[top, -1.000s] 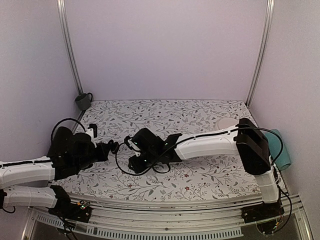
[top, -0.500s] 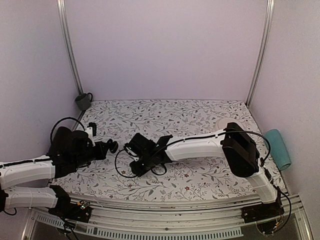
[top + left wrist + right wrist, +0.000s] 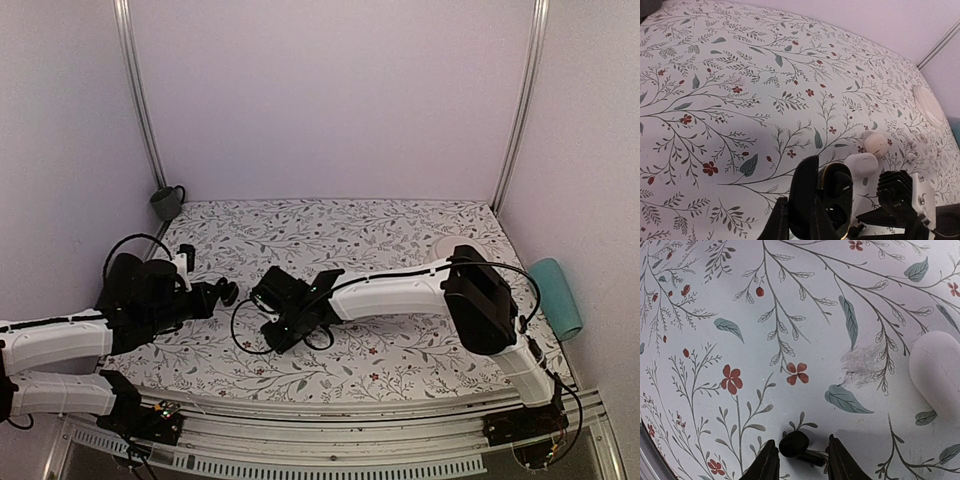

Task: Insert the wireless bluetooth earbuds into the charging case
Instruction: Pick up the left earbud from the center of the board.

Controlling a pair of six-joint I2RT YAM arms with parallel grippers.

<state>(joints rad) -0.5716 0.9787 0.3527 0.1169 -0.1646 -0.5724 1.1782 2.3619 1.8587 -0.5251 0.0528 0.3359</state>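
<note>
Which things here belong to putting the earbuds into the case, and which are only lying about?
For the job: tiny black plastic earbud; small round glossy black charging case.
Lying about: two white oval pebble-like objects; large white round dish; dark grey cup; teal cylinder.

earbud (image 3: 794, 445): 1 | charging case (image 3: 836, 189): 1 | white pebbles (image 3: 862, 164): 2 | dish (image 3: 929, 104): 1

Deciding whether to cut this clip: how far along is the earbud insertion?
Done: left gripper holds the charging case, lid apparently open. In hand: jaws of the right gripper straddle one earbud lying on the cloth; can't tell if they pinch it yet. Remaining: lift it, seat it in the case, then the second earbud, which isn't visible.
</note>
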